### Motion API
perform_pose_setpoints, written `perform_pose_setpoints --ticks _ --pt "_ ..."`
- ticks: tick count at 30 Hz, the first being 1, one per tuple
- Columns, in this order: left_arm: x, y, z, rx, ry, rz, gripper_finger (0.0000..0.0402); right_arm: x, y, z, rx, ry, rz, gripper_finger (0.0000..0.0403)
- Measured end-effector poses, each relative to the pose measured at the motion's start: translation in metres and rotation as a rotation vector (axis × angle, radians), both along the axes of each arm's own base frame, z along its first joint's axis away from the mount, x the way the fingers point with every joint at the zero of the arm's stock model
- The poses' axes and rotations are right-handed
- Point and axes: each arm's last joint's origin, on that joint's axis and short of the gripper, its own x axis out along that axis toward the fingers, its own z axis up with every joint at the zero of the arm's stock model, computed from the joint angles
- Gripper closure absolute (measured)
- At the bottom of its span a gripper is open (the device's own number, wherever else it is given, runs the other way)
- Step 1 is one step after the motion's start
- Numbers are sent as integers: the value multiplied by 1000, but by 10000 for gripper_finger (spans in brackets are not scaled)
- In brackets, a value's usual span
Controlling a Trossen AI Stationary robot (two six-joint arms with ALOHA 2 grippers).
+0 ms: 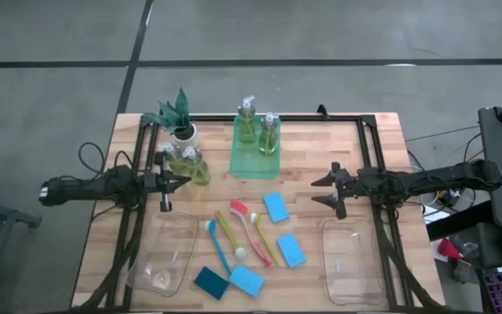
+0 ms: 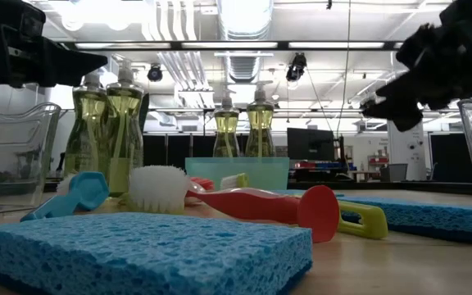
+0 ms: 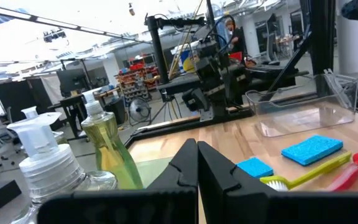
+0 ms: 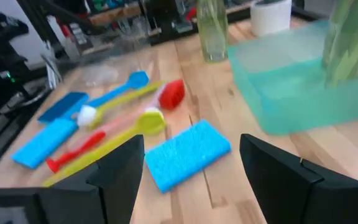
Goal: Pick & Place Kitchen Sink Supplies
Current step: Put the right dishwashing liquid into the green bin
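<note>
Several brushes (image 1: 242,231) and blue sponges (image 1: 275,207) lie flat at the table's middle. Two soap bottles (image 1: 260,131) stand in the green tray (image 1: 253,166). Two more bottles (image 1: 188,162) stand on the table just beyond my left gripper (image 1: 174,181), which hangs shut and level above the table's left side; its fingers (image 3: 196,163) are together. My right gripper (image 1: 319,192) hovers open over the right side, pointing toward the sponges. In its wrist view its fingers (image 4: 191,143) stand wide apart short of a blue sponge (image 4: 185,154), touching nothing.
A clear bin (image 1: 166,255) sits near the front left and another (image 1: 351,260) near the front right. A spiky plant in a white pot (image 1: 179,120) stands at the far left. Dark frame rails (image 1: 369,148) run along the table's far, left and right sides.
</note>
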Motion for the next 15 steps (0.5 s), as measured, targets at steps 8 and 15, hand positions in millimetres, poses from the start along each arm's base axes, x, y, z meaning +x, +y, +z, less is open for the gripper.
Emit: perform_pose_setpoints --ticks 8,15 --pt "0 -1 2 -69 -30 -26 401 -1 -1 11 -162 -182 23 131" --pt "0 -1 6 -223 -78 -57 401 -8 -2 11 -197 -230 21 138"
